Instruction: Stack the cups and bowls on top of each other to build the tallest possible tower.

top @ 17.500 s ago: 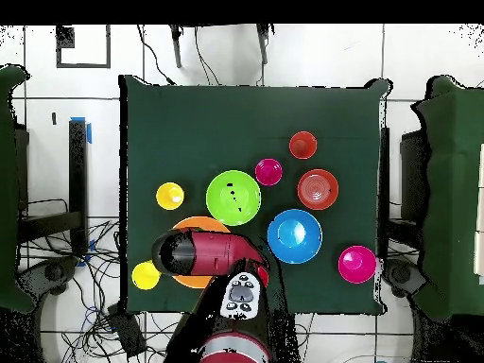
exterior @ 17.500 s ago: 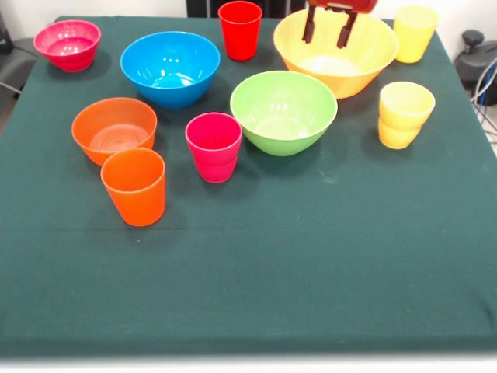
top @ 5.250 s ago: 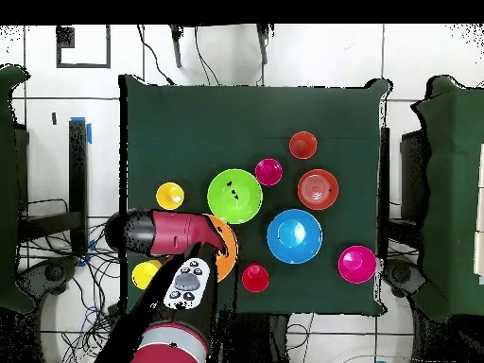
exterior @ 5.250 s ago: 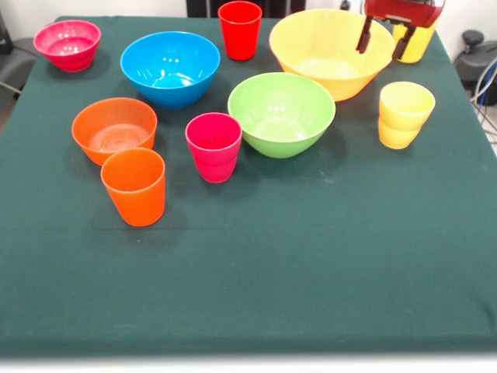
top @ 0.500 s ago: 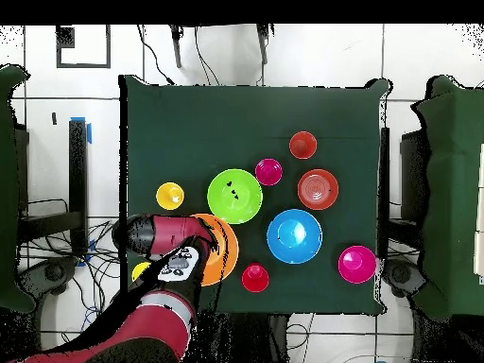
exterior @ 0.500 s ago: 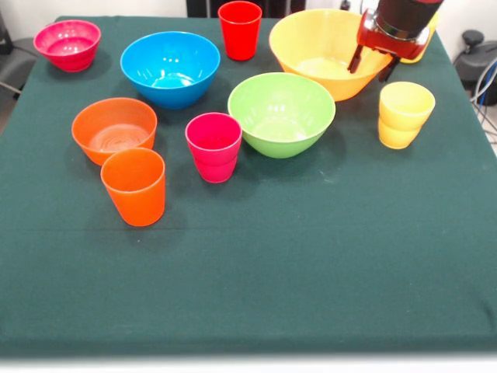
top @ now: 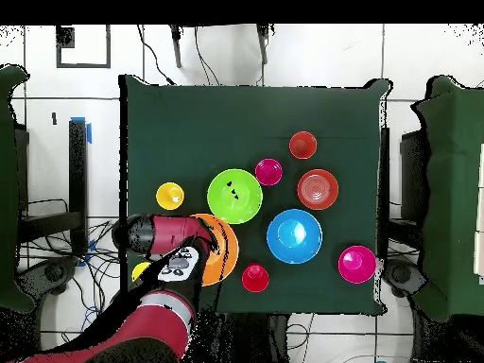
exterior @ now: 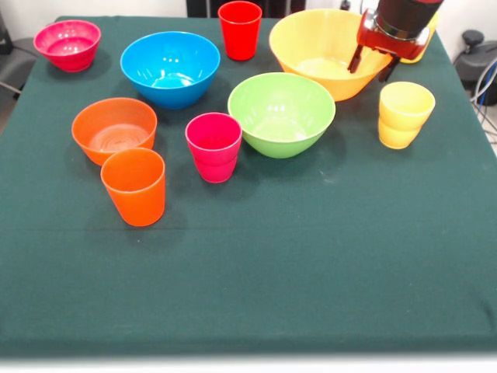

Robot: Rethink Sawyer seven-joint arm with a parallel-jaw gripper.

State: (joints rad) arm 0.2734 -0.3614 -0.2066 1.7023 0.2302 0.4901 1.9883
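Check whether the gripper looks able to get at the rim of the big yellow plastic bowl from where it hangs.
Probably yes. The gripper hangs with its fingers open astride the right-side rim of the big yellow plastic bowl, and nothing stands between them. The yellow plastic cup beside it stands clear.

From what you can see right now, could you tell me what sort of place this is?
Probably a robotics lab: a table under green cloth stands on a tiled floor, loose cables trail beside it, and the red arm's gripper hangs at the yellow bowl.
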